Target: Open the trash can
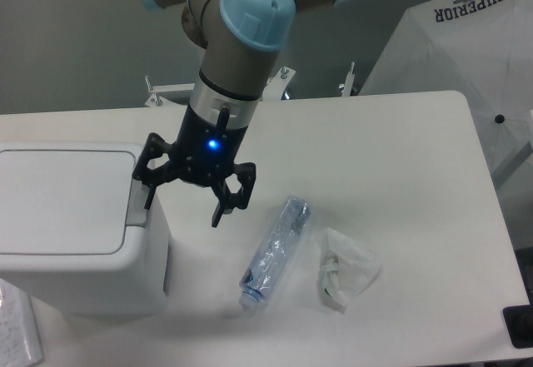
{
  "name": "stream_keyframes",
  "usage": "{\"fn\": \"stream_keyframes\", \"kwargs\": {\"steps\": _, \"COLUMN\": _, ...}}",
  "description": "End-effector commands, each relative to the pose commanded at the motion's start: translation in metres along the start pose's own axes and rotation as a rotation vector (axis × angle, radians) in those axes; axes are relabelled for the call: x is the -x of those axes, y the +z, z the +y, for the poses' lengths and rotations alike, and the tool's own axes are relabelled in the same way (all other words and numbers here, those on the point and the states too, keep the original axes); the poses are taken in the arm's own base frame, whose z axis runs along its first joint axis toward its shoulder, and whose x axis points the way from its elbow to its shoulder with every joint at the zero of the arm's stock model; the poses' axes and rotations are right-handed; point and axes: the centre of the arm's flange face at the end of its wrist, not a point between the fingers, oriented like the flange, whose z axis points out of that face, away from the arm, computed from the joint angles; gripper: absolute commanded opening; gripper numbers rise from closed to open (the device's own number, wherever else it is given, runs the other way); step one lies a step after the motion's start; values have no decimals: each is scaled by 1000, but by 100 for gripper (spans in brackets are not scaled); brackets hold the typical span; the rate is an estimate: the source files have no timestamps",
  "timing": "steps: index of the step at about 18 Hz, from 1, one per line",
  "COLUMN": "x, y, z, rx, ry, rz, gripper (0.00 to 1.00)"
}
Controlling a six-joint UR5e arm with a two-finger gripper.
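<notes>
The trash can (79,234) sits at the left edge of the white table (375,159), a big boxy white bin with rounded corners, its flat lid (62,200) lying shut and level on top. Along the right side of that lid runs the grey push-button strip (136,205). From where I stand the arm comes down from the top of the scene, grey with pale blue caps, and the black gripper (183,207) hangs right at the bin's upper right corner, a small blue light glowing on its body. Its two fingers are spread wide apart with nothing between them; the left-hand fingertip (149,201) hangs right over the grey strip, though I cannot tell whether it actually touches, and the other fingertip (217,217) hangs out over bare tabletop beside the bin. To the right of the gripper, a crushed clear plastic bottle (275,250) lies on its side on the table, slanting, and just beside it is a crumpled bit of clear plastic wrapping (346,269). Behind the table's far right corner stands a white umbrella (466,42) with dark lettering
</notes>
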Motion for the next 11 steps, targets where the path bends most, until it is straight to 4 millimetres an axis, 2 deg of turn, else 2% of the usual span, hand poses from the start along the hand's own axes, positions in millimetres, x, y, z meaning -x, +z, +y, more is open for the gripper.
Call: {"fn": "stream_keyframes", "kwargs": {"steps": 11, "x": -2, "y": 5, "z": 0, "rx": 6, "ry": 4, "rz": 4, "gripper": 100}}
